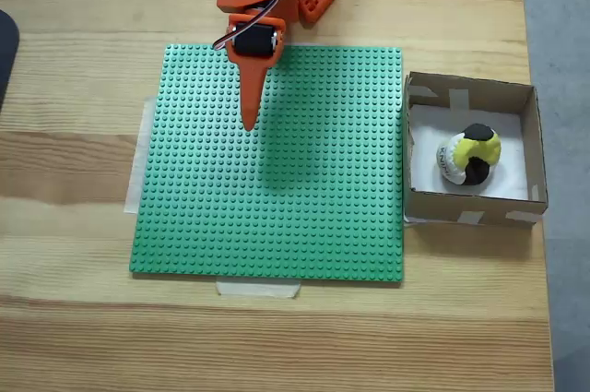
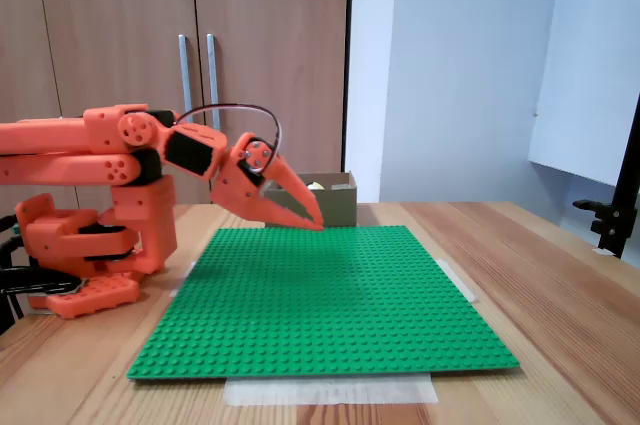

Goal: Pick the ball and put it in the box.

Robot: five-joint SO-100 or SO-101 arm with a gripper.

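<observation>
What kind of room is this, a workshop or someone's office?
Probably an office or hobby lab: a small orange arm on a wooden table, a green studded baseplate taped down, plain wooden cabinet doors behind.

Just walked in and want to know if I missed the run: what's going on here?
An orange arm's tool hangs above the green studded baseplate, holding nothing; its jaws look closed. The ball already lies inside the cardboard box, which sits on the wooden table just past the plate's right edge in the view from above. So by how things lie, the ball is in the box.
</observation>
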